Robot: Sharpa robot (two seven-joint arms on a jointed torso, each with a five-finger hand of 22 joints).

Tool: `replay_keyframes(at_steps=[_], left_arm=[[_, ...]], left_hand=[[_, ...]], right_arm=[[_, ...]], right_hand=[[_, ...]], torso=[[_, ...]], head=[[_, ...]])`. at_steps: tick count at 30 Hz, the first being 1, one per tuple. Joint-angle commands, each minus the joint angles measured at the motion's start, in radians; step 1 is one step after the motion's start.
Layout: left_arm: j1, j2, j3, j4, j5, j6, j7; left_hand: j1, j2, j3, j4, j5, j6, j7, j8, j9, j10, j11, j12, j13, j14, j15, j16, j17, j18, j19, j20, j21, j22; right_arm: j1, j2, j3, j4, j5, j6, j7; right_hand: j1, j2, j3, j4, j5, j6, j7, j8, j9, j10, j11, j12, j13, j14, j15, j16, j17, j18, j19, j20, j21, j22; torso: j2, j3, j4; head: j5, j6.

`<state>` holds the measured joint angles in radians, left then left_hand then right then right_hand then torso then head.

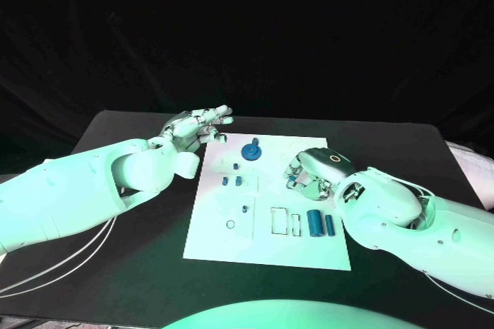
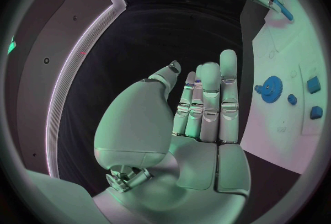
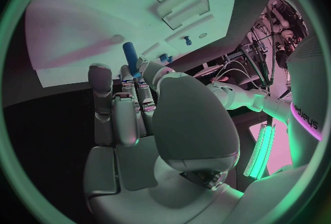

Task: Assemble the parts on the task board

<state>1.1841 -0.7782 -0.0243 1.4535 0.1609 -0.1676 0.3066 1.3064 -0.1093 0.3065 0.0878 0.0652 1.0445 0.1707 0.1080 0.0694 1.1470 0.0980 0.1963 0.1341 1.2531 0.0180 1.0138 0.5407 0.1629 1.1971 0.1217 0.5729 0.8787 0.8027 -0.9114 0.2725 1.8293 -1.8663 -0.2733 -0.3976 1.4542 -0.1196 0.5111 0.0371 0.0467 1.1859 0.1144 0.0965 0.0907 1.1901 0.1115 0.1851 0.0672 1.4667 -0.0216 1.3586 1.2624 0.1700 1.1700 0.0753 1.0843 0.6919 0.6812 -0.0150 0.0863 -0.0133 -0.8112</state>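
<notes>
The white task board lies mid-table. A blue gear stands near its far edge, also in the left wrist view as the gear. Two small blue blocks sit left of centre, and two blue cylinders lie near the right edge. My right hand hovers over the board's right middle and pinches a small blue peg between thumb and fingers; the left wrist view shows the same peg. My left hand is open with straight fingers, off the board's far left corner.
Rectangular slots lie beside the cylinders, and a small ring-shaped outline is marked left of them. Black table surrounds the board on every side. The big white forearms flank the board's left and right edges.
</notes>
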Motion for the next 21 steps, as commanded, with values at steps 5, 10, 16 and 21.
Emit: replay_keyframes(at_steps=[5,10,16,21], left_arm=[[-0.001,0.000,0.001,0.001,0.001,0.019,0.003],[-0.002,0.004,0.000,0.000,0.000,0.019,0.003],[-0.002,0.006,0.000,0.000,0.000,0.019,0.003],[-0.002,0.008,0.001,0.000,0.000,0.018,0.003]], left_hand=[[0.008,0.001,-0.007,0.002,-0.005,-0.008,0.002,0.007,-0.001,-0.010,0.001,0.005,0.002,-0.008,-0.001,-0.002,-0.001,0.019,0.007,-0.003,-0.006,-0.001],[0.010,0.001,-0.009,0.001,-0.005,-0.010,0.002,0.007,-0.002,-0.011,0.001,0.006,0.002,-0.007,-0.001,-0.001,-0.001,0.019,0.007,-0.003,-0.007,-0.002],[0.011,0.001,-0.010,0.001,-0.005,-0.011,0.003,0.006,-0.002,-0.012,0.002,0.006,0.002,-0.008,-0.001,-0.001,-0.001,0.019,0.008,-0.003,-0.008,-0.002],[0.011,0.001,-0.010,0.001,-0.005,-0.011,0.003,0.006,-0.002,-0.012,0.002,0.006,0.002,-0.008,-0.001,-0.001,-0.001,0.019,0.008,-0.003,-0.008,-0.002]], right_arm=[[-0.002,0.004,0.007,0.092,0.029,-0.059,0.009],[-0.007,0.037,0.005,0.129,0.063,-0.051,0.024],[-0.027,0.097,-0.009,0.122,0.093,-0.037,0.053],[-0.045,0.147,-0.027,0.095,0.109,-0.027,0.077]], right_hand=[[0.024,0.011,0.004,-0.009,0.005,-0.001,0.009,0.004,-0.001,0.064,-0.061,-0.004,0.010,0.051,-0.008,0.004,-0.001,-0.013,0.006,-0.002,0.007,0.001],[0.023,0.011,0.009,-0.012,0.006,-0.006,0.012,0.000,-0.002,0.061,-0.058,-0.010,0.009,0.050,-0.006,0.003,-0.003,-0.013,0.003,-0.002,0.006,-0.003],[0.021,0.012,0.018,-0.018,0.006,-0.015,0.017,-0.006,-0.005,0.053,-0.053,-0.021,0.008,0.050,-0.003,0.001,-0.006,-0.012,-0.002,0.000,0.005,-0.008],[0.019,0.013,0.025,-0.023,0.007,-0.023,0.021,-0.012,-0.007,0.046,-0.049,-0.030,0.006,0.049,0.001,-0.001,-0.010,-0.011,-0.007,0.003,0.003,-0.014]], torso=[[0.001,0.0002,0.0005],[-0.001,-0.0018,0.0023],[0.000,-0.0024,0.0013],[0.001,-0.0030,0.0011]], head=[[0.008,0.002],[0.015,-0.001],[0.030,-0.005],[0.039,-0.009]])
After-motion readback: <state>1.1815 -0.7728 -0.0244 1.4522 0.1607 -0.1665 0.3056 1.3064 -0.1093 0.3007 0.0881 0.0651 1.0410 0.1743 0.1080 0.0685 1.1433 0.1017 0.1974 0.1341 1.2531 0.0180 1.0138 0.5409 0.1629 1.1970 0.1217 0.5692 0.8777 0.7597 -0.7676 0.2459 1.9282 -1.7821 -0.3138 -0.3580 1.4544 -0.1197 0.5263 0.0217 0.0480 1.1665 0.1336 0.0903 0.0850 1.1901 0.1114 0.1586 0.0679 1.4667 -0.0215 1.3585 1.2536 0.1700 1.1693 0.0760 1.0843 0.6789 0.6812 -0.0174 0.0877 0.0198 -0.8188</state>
